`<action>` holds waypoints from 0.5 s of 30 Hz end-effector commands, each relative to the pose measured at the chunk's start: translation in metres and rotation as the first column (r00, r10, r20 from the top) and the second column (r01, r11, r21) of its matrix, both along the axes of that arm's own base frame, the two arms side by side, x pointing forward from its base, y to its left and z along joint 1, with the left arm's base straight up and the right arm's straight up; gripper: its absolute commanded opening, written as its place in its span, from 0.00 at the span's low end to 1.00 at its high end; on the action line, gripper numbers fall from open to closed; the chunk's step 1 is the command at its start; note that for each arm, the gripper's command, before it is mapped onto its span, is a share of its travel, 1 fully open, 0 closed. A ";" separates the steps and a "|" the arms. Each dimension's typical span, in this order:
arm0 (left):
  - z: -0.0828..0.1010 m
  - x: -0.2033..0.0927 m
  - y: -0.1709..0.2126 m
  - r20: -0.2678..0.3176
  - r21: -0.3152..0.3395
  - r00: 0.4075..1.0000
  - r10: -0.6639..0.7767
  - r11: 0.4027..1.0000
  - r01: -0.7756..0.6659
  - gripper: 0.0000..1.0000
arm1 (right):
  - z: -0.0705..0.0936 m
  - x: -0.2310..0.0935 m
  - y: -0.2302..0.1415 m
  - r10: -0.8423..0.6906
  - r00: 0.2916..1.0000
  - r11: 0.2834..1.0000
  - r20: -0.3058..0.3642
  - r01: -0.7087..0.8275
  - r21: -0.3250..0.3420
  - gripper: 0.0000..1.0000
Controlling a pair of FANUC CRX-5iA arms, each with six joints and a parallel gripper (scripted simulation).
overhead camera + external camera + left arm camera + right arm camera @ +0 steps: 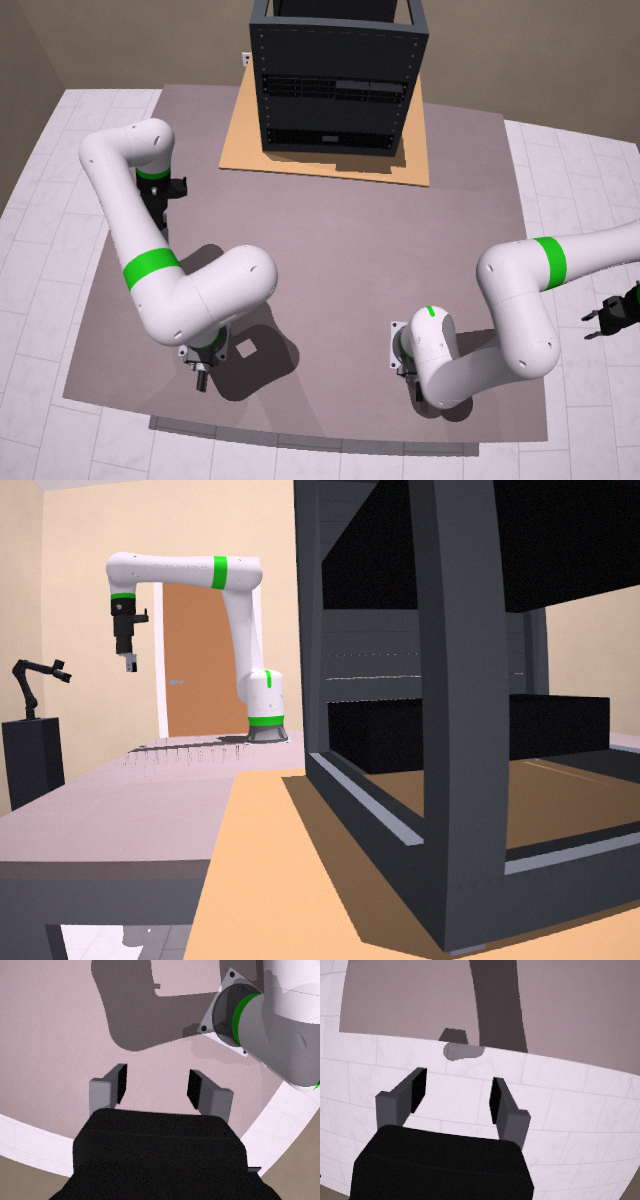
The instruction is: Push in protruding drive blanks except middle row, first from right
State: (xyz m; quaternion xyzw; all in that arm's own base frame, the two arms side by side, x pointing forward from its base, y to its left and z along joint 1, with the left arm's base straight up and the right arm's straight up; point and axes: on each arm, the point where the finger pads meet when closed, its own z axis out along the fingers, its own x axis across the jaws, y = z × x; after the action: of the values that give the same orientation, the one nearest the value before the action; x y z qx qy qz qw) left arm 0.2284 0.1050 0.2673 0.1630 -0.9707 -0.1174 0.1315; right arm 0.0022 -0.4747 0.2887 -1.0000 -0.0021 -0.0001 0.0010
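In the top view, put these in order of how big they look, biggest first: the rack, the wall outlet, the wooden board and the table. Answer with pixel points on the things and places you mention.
1. Table (330, 222)
2. Rack (330, 54) and board (240, 139): unsure, since the rack hides part of the board and its top probably stands nearer the camera
3. Outlet (245, 59)

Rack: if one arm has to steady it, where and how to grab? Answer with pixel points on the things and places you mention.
Probably a top side rail (418, 15) of the rack (336, 23) (470, 686), coming from above, one finger inside the frame, one outside. The rail is a narrow bar beside an open top, whereas the front is mostly flat panel. Can't tell if the fingers span it.
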 end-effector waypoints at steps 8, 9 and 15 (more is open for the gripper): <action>-0.002 0.009 0.005 -0.024 0.030 0.995 -0.101 0.994 0.102 1.00 | 0.001 0.000 0.000 0.000 1.000 1.000 0.000 0.000 -0.002 1.00; -0.002 0.010 0.006 -0.028 0.035 0.993 -0.117 0.992 0.118 1.00 | 0.001 0.000 0.000 0.000 1.000 1.000 0.000 0.000 -0.002 1.00; -0.004 0.021 0.011 -0.059 0.065 0.973 -0.224 0.971 0.228 1.00 | 0.001 0.000 0.000 0.000 1.000 1.000 0.000 0.000 -0.002 1.00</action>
State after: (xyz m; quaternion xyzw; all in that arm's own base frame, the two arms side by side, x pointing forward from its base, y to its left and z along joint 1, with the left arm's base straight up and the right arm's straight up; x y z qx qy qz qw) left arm 0.2456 0.1142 0.2638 0.0701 -0.9749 -0.1619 0.1362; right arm 0.0022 -0.4747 0.2887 -1.0000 -0.0021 -0.0001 0.0010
